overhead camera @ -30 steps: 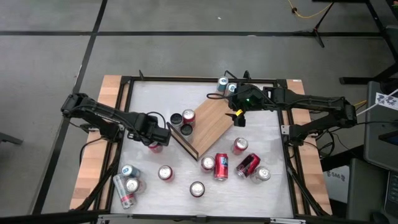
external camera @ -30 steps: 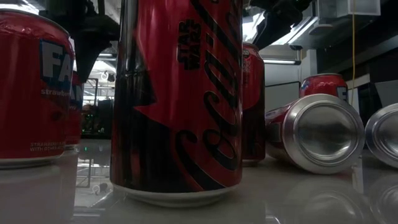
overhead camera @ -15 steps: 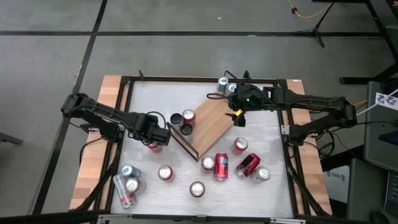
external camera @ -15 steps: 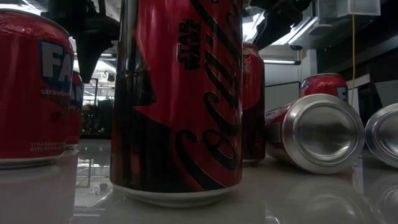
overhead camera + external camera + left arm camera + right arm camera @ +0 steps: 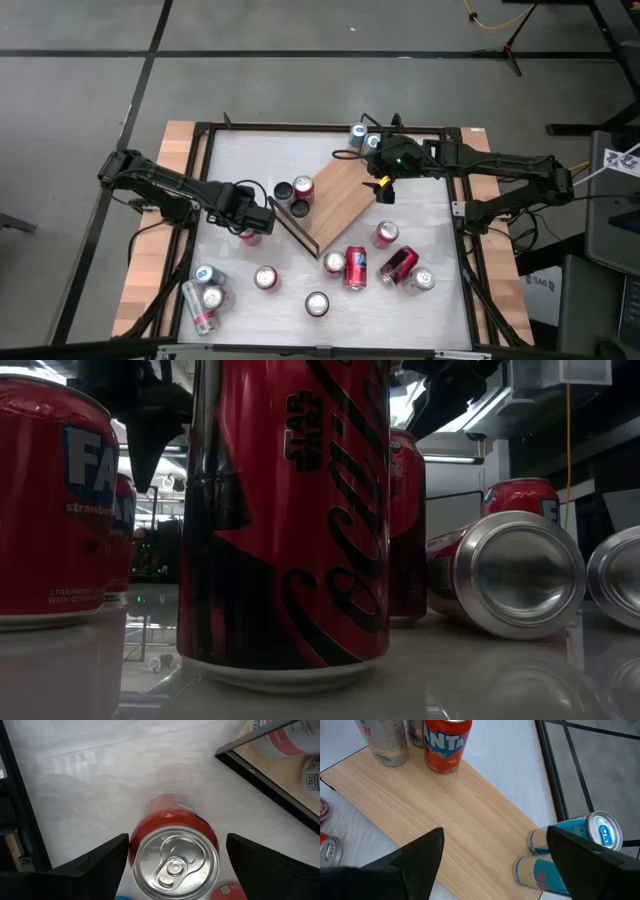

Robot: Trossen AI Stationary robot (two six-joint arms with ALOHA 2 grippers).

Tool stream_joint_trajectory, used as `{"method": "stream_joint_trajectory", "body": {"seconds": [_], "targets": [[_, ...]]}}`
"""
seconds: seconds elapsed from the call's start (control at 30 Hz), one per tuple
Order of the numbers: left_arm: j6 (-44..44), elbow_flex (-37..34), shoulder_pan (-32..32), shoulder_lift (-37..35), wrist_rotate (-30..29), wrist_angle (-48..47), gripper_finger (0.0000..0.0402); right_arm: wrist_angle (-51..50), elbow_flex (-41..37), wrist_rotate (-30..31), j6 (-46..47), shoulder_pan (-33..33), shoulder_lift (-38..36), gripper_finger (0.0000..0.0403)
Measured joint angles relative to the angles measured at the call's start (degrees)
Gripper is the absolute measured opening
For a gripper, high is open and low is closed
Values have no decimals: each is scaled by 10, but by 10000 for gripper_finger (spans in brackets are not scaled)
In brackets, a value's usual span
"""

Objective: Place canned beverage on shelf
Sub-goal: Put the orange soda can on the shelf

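Observation:
A red can (image 5: pixel 173 860) stands upright on the white tabletop, left of the shelf; it also shows in the high view (image 5: pixel 248 236). My left gripper (image 5: pixel 177 840) is open above it, pointing down, with one finger on either side of the can's top; I see no touch. In the high view my left gripper (image 5: pixel 252 215) is just left of the shelf. The shelf (image 5: pixel 338 200), a light-wood board, lies slantwise mid-table with three cans (image 5: pixel 295 195) standing at its left end. My right gripper (image 5: pixel 492 865) is open and empty above the shelf's far right end (image 5: pixel 383 186).
Two blue cans (image 5: pixel 575 837) sit on the shelf's far end, near the table frame (image 5: pixel 555 775). An orange can (image 5: pixel 447 742) and a silver can (image 5: pixel 387 740) stand on the shelf. Several red and silver cans (image 5: pixel 355 268) stand or lie toward the near edge.

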Motion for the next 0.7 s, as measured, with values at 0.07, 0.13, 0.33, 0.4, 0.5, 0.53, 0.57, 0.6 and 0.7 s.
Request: {"method": "stream_joint_trajectory", "body": {"seconds": [0.07, 0.13, 0.33, 0.4, 0.5, 0.53, 0.57, 0.6, 0.7], "targets": [[0, 0, -4, 0, 0, 0, 325, 0, 0, 0, 0, 0, 0, 342], [-1, 0, -7, 0, 0, 0, 325, 0, 0, 0, 0, 0, 0, 342], [-28, 0, -13, 31, 12, 1, 325, 0, 0, 0, 0, 0, 0, 342], [-27, 0, -12, 47, 26, 1, 325, 0, 0, 0, 0, 0, 0, 342], [-29, 0, -12, 62, 35, 1, 325, 0, 0, 0, 0, 0, 0, 342], [-29, 0, -12, 64, 36, 2, 324, 1, 0, 0, 0, 0, 0, 342], [-29, 0, -12, 64, 37, 2, 323, 1, 0, 0, 0, 0, 0, 342], [-30, 0, -12, 64, 39, 2, 321, 1, 0, 0, 0, 0, 0, 342], [-30, 0, -12, 62, 44, 2, 308, 1, 0, 0, 0, 0, 0, 342]]}}
